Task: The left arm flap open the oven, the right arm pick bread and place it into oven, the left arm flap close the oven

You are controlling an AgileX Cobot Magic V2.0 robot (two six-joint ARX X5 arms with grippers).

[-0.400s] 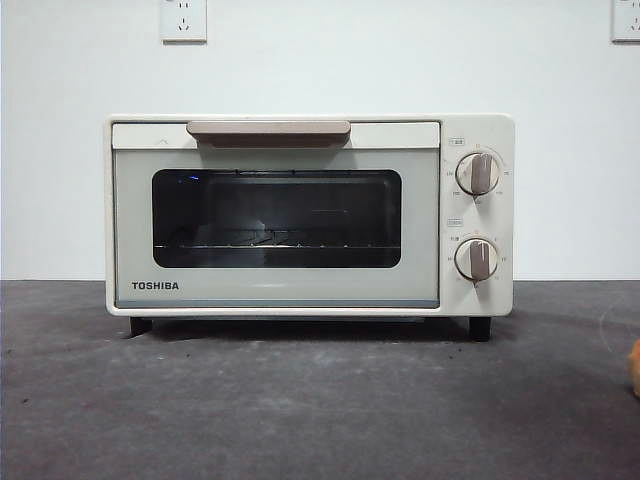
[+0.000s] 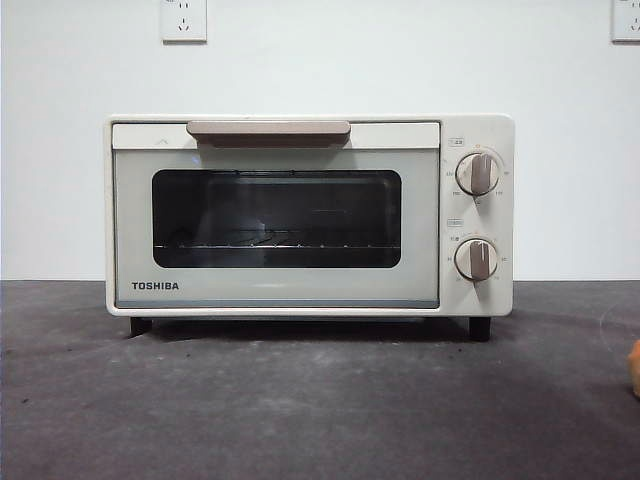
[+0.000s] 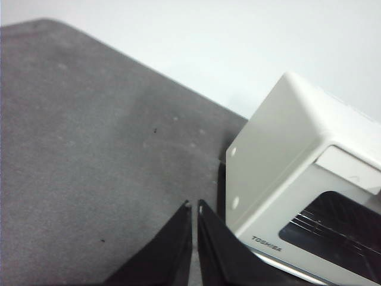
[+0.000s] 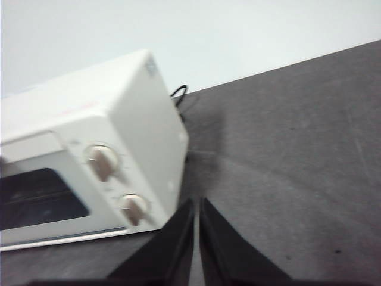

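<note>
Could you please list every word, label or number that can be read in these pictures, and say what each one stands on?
"TOSHIBA": on the lower left of the oven door, in dark letters; it also shows in the left wrist view.
Small labels above the two knobs and the scale marks around them: too small to read.
Nothing else bears text.

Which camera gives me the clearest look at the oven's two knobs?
The front view: both round beige knobs face the camera, sharp. The right wrist view shows them angled and blurred; the left wrist view shows none.
</note>
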